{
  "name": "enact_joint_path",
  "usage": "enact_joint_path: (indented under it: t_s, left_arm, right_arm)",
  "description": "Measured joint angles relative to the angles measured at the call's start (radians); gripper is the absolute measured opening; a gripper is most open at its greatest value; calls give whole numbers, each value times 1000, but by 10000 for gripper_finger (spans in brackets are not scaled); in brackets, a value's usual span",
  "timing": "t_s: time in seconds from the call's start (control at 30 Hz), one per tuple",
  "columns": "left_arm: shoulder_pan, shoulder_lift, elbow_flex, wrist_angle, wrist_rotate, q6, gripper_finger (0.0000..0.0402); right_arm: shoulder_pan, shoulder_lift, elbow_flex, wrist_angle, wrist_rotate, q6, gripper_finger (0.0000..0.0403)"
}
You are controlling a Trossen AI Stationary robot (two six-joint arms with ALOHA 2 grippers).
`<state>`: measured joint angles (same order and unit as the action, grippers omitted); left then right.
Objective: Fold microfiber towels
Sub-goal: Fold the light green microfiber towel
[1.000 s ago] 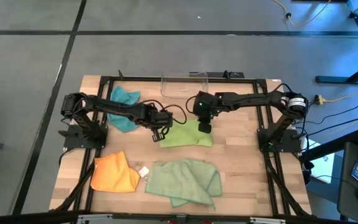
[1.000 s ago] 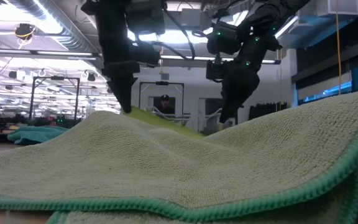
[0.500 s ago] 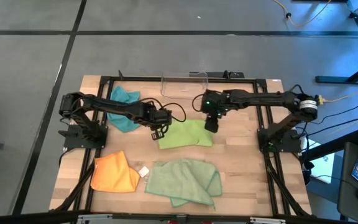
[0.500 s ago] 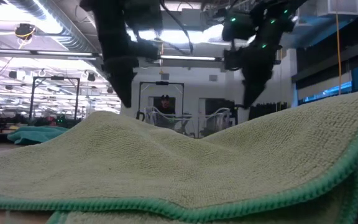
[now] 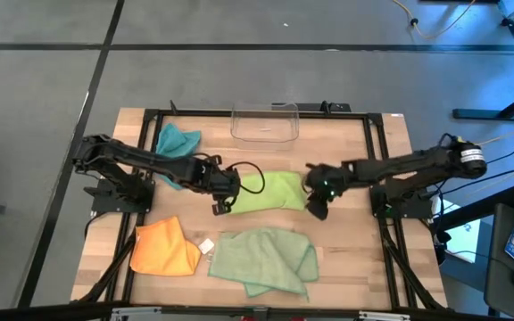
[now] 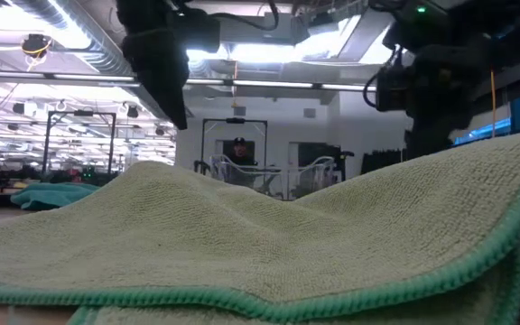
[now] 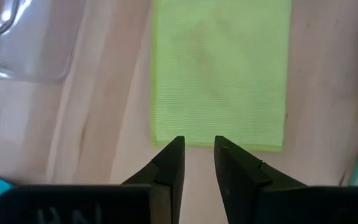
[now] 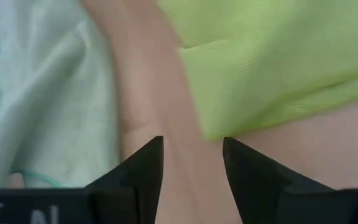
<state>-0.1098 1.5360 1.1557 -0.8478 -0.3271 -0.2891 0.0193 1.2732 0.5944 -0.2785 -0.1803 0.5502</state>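
The lime green towel [image 5: 270, 190] lies flat as a folded rectangle on the middle of the table. My left gripper [image 5: 219, 207] hangs open just off its left edge [image 7: 219, 142], clear of the cloth. My right gripper [image 5: 318, 210] hangs open off its right near corner [image 8: 211, 127], with bare wood between the fingers. The pale sage towel [image 5: 264, 259] lies crumpled at the near edge, the orange towel [image 5: 163, 250] at the near left. The teal towel [image 5: 175, 143] lies at the far left, partly under my left arm.
A clear plastic bin [image 5: 264, 122] stands at the far edge, behind the lime towel. A small white tag [image 5: 206, 245] lies between the orange and sage towels. In the low view the sage towel [image 6: 242, 244] fills the foreground and hides the lime towel.
My left gripper has let go of the lime towel's left edge, which it held raised, and has drawn back up and toward the near side. The towel now lies flat. My right gripper has swung from over the towel's far right to its right near corner, rolling as it went.
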Motion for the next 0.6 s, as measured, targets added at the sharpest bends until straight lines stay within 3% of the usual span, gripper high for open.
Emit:
enact_joint_path:
  t_s: [0.13,0.23,0.6]
  left_arm:
    - [-3,0,-2,35,0,-17,78]
    - [-3,1,-40,154,37,-15,78]
    - [-26,3,-299,551,160,-49,78]
  right_arm:
    - [57,0,-62,83,63,76,163]
    - [85,0,-73,79,140,102,155]
    - [124,10,-75,88,261,149,146]
